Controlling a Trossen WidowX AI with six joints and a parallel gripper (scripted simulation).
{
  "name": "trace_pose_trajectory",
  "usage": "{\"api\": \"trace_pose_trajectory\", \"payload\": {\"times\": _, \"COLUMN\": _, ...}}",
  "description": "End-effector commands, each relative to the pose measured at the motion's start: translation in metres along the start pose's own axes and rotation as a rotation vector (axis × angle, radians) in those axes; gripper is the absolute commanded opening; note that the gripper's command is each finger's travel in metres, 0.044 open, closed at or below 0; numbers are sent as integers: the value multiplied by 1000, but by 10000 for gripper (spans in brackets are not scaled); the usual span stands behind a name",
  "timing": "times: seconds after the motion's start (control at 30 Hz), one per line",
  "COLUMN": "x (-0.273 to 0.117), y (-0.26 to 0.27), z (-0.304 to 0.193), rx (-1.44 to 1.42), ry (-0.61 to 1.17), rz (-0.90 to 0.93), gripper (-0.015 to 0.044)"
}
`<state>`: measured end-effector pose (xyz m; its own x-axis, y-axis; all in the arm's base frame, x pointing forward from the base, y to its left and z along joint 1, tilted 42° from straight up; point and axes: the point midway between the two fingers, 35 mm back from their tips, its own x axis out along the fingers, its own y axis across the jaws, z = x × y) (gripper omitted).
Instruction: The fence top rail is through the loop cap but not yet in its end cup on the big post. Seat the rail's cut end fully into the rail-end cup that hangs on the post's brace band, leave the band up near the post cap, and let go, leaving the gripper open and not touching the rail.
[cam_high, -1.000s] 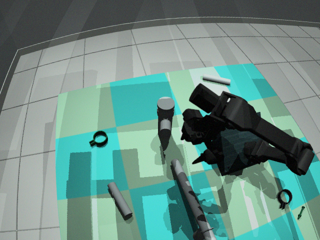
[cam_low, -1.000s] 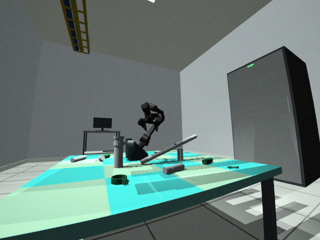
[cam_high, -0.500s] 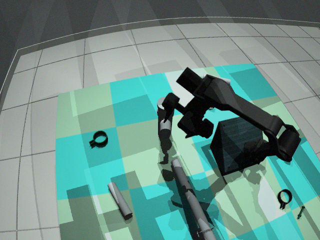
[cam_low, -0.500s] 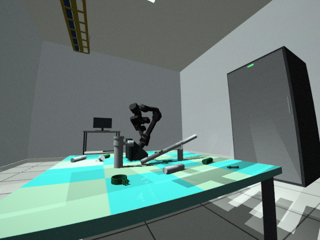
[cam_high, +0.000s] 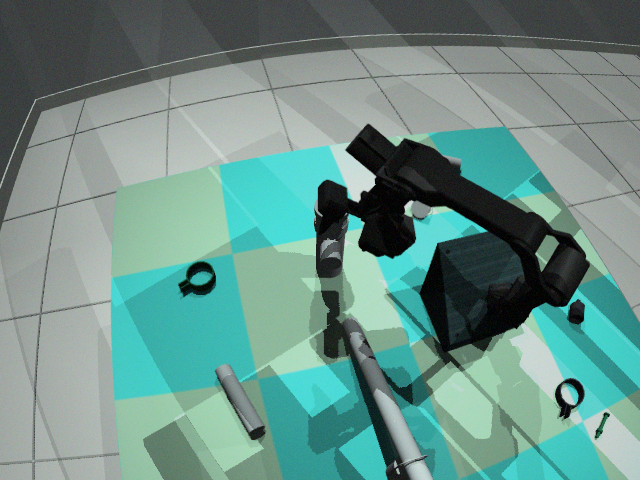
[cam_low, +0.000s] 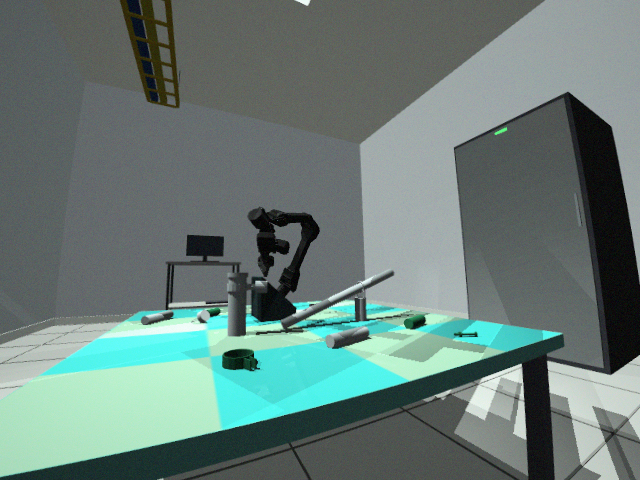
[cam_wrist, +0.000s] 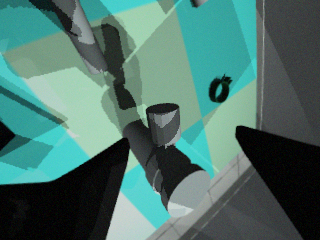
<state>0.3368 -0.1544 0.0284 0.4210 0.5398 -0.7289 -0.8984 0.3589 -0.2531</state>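
Note:
The big post (cam_low: 236, 315) stands upright, its pale cap (cam_wrist: 192, 190) close under the camera in the wrist view. The brace band (cam_low: 237, 286) sits high, near the cap. The rail-end cup (cam_high: 329, 266) (cam_low: 260, 285) (cam_wrist: 164, 127) hangs on it, facing the rail. The rail (cam_high: 386, 403) (cam_low: 336, 298) (cam_wrist: 87, 37) slopes down through the loop cap (cam_low: 360, 296); its low end is near the table, apart from the cup. My gripper (cam_low: 265, 273) (cam_wrist: 181, 136) is open and empty, above table height, with the cup between its fingers only in the wrist picture. Its fingertips are hard to make out in the top view.
A green band (cam_high: 208, 287) (cam_low: 235, 363) (cam_wrist: 211, 92) and a short grey tube (cam_high: 240, 403) (cam_low: 347, 336) lie on the table. A small bolt (cam_high: 601, 424) (cam_low: 465, 334) and a green tube (cam_low: 415, 320) lie farther off. My arm passes above its dark base (cam_high: 480, 289).

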Motion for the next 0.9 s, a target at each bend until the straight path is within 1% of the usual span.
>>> {"api": "trace_pose_trajectory", "payload": {"times": 0.0, "x": 15, "y": 11, "z": 0, "rx": 4, "ry": 1, "rz": 10, "gripper": 440}}
{"api": "trace_pose_trajectory", "payload": {"times": 0.87, "x": 55, "y": 13, "z": -1, "rx": 4, "ry": 1, "rz": 9, "gripper": 440}}
